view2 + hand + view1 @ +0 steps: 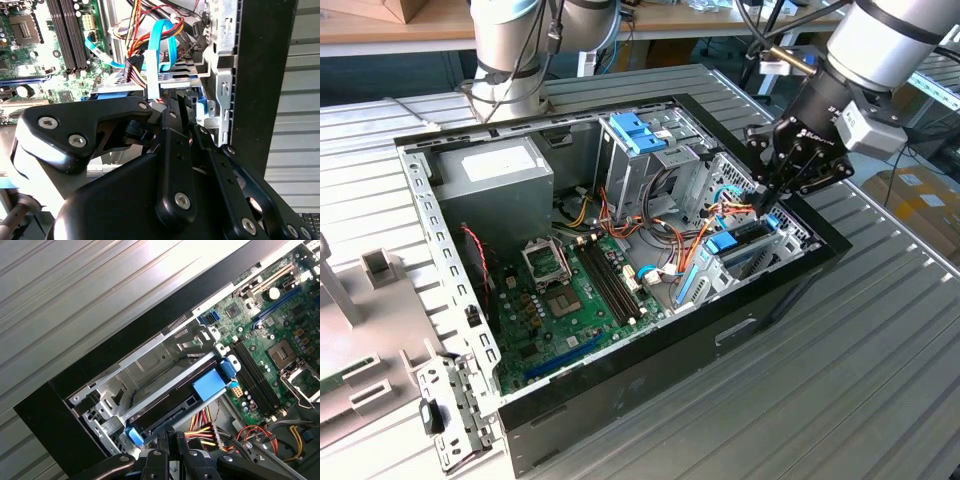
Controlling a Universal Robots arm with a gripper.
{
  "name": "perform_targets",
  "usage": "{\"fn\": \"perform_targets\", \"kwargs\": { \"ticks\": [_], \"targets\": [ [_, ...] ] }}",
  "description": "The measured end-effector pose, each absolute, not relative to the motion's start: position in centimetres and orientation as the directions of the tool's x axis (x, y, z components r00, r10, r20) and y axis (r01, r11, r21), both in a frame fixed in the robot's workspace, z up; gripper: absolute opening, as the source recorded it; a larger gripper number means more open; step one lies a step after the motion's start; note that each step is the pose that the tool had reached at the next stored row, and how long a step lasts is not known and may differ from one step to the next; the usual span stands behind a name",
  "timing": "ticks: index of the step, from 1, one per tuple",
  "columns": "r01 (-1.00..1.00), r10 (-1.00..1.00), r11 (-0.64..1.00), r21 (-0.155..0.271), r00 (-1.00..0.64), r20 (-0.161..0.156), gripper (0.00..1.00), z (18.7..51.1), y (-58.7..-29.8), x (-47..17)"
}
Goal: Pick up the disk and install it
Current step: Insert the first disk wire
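Fingers point(170, 440) of the black linkage gripper point(767, 193) appear drawn together, their tips side by side in the first wrist view, poised just above the edge of the disk point(167, 412), a flat dark drive with blue plastic side pieces already lying in the silver metal drive bay point(150, 375) at the corner of the open black computer case point(620, 400). Pushing off-centre could, I judge, jam it in the rails, or snag the bundle of red, yellow and orange wires point(210, 427) just beside it. Whether the tips touch the drive is hidden, and its label cannot be made out.
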State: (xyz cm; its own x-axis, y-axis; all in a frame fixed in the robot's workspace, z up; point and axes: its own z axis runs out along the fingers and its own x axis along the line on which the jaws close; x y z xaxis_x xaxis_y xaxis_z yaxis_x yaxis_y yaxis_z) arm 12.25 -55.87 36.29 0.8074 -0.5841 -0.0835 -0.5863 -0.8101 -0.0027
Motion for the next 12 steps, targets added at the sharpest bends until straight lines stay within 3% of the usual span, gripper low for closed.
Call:
{"fn": "perform_targets", "kwargs": {
  "ticks": [12],
  "targets": [
    [-0.621, -0.618, -0.784, -0.003, 0.781, -0.083, 0.18, 36.24, -55.87, 12.1]
  ]
}}
